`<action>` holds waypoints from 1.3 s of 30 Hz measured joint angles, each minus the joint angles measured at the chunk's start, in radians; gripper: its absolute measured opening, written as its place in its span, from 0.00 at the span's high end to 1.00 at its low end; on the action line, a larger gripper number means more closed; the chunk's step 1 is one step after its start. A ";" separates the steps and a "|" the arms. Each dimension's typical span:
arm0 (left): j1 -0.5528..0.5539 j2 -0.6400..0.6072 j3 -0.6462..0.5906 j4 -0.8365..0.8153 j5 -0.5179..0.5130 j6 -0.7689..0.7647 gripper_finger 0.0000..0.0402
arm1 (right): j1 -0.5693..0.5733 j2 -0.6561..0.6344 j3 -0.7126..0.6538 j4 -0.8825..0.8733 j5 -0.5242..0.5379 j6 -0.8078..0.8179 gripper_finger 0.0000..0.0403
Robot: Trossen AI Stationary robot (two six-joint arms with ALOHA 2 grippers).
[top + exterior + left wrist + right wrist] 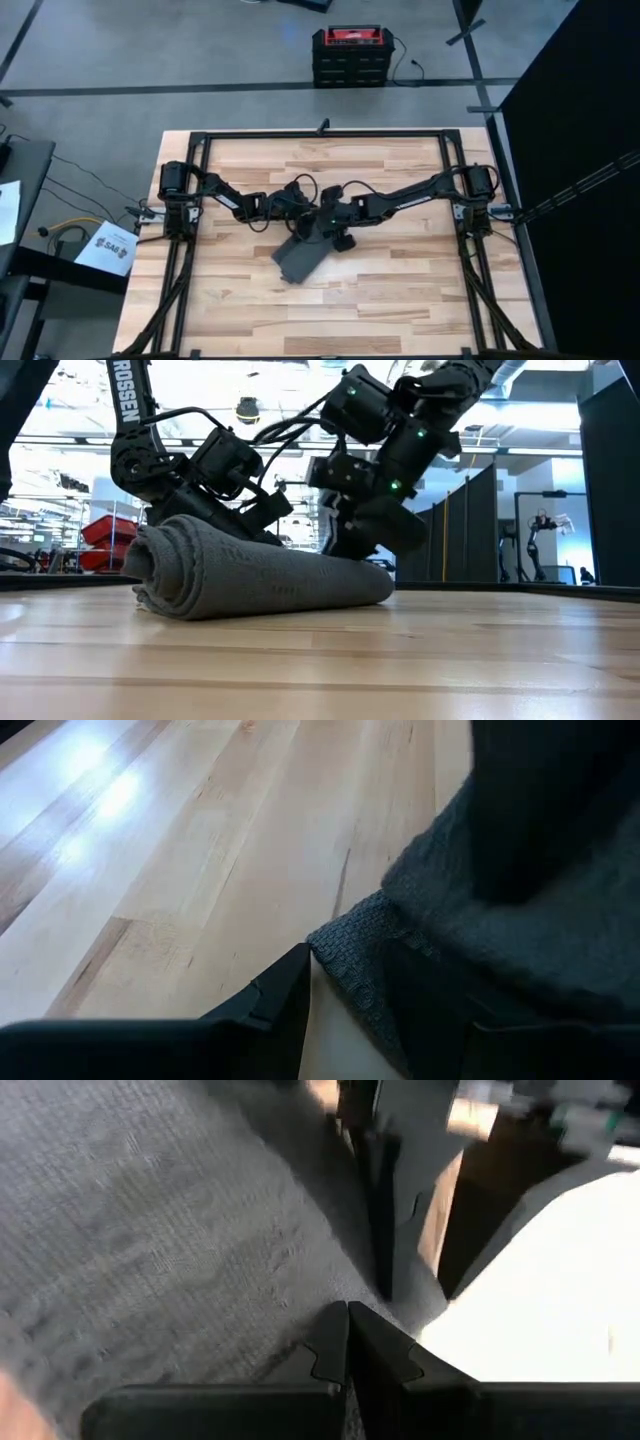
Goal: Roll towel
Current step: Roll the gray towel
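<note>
Towel nearly rolled at mid-table

The dark grey soft cloth towel (250, 575) lies rolled mid-table, long axis slanting away from both arms. Left gripper (350, 990) spread around its corner; right gripper (348, 1342) pinched closed on cloth

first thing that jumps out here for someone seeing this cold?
The dark grey towel, already a thick roll lying on the wooden table near its middle, with the spiral end toward the low camera. Both arms crowd over it from either side: the right gripper is down on the cloth with fingers together, and the left gripper has its fingers either side of a towel corner.
</note>
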 joint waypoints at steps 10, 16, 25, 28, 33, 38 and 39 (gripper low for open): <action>0.001 0.000 0.000 0.008 0.002 -0.002 0.71 | 0.016 -0.032 -0.029 0.055 0.006 -0.019 1.00; 0.001 -0.020 0.000 -0.002 0.003 0.005 0.71 | 0.042 -0.117 -0.028 0.077 0.076 -0.045 1.00; 0.002 -0.045 -0.001 -0.013 0.001 0.022 0.71 | 0.058 0.037 -0.038 0.389 -0.163 -0.032 1.00; 0.002 -0.047 -0.001 -0.015 0.004 0.023 0.71 | 0.057 0.069 -0.037 0.518 -0.209 -0.021 1.00; 0.003 -0.047 0.000 -0.012 0.000 0.034 0.71 | 0.063 0.081 -0.031 0.540 -0.265 0.021 1.00; 0.003 -0.072 -0.001 -0.038 -0.004 0.039 0.71 | 0.059 0.134 -0.031 0.545 -0.301 0.042 1.00; 0.004 -0.078 -0.002 -0.043 -0.004 0.040 0.71 | 0.059 0.146 -0.031 0.552 -0.307 0.051 1.00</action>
